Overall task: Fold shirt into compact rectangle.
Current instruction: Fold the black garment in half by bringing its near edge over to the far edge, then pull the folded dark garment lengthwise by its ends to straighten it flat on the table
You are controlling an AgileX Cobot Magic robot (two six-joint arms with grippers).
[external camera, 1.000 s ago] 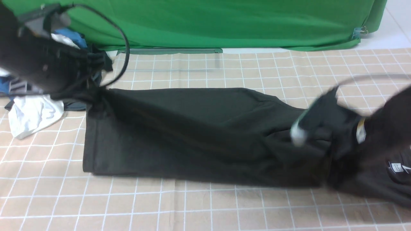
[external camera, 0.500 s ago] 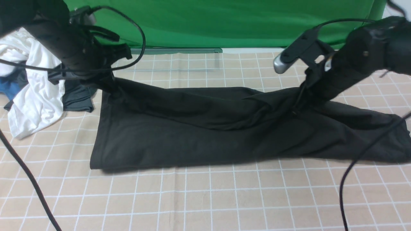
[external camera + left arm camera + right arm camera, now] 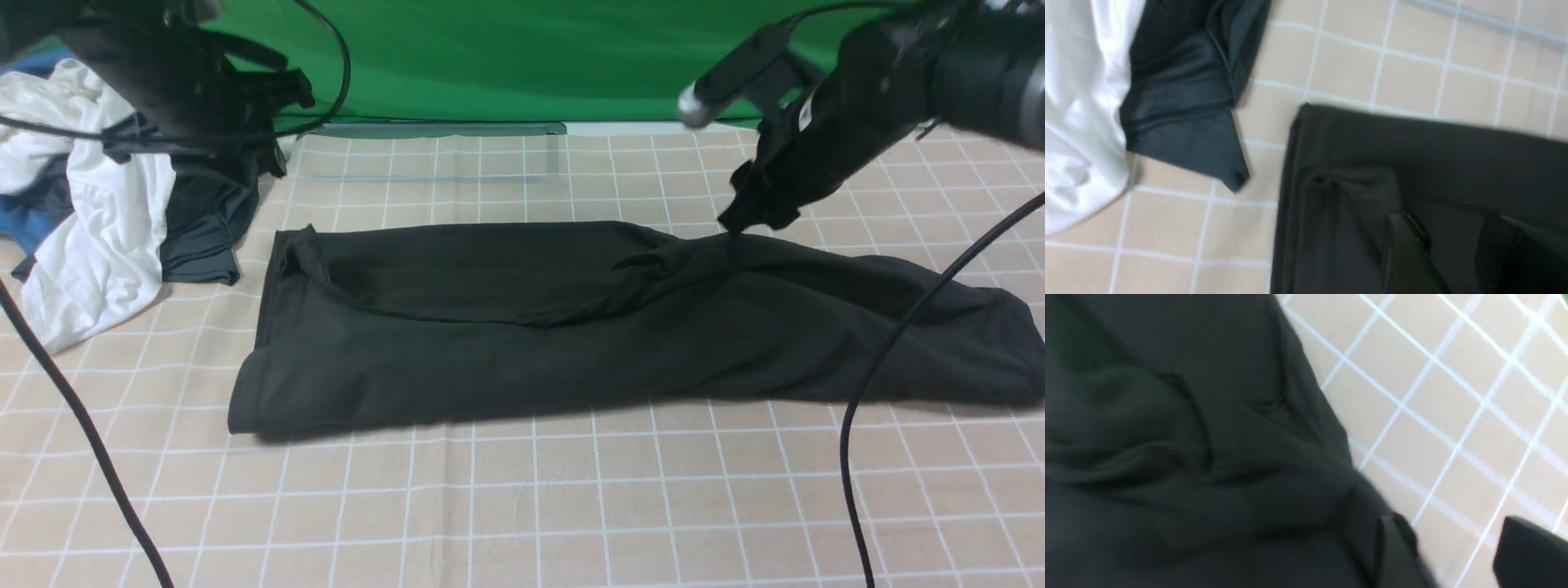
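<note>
The black shirt (image 3: 571,318) lies on the checked cloth as a long band running left to right, its far edge doubled over and creased. Its chest print and neck label are hidden. My left gripper (image 3: 265,167) hangs above and behind the shirt's far left corner; in the left wrist view it (image 3: 1453,241) is open, with the shirt's corner and some other clothes in sight. My right gripper (image 3: 739,214) hovers just over the shirt's far edge, right of centre. In the right wrist view it (image 3: 1457,543) is open and empty beside the shirt's edge (image 3: 1167,437).
A pile of other clothes sits at the far left: a white garment (image 3: 98,220), a dark grey shiny one (image 3: 204,229) and a blue one (image 3: 24,224). A green backdrop (image 3: 531,57) closes the back. Black cables (image 3: 882,367) hang across the shirt's right end and the front left.
Both grippers had the shirt's far edge lifted; they have let go and drawn back. The shirt has dropped flat and its far left corner has slumped.
</note>
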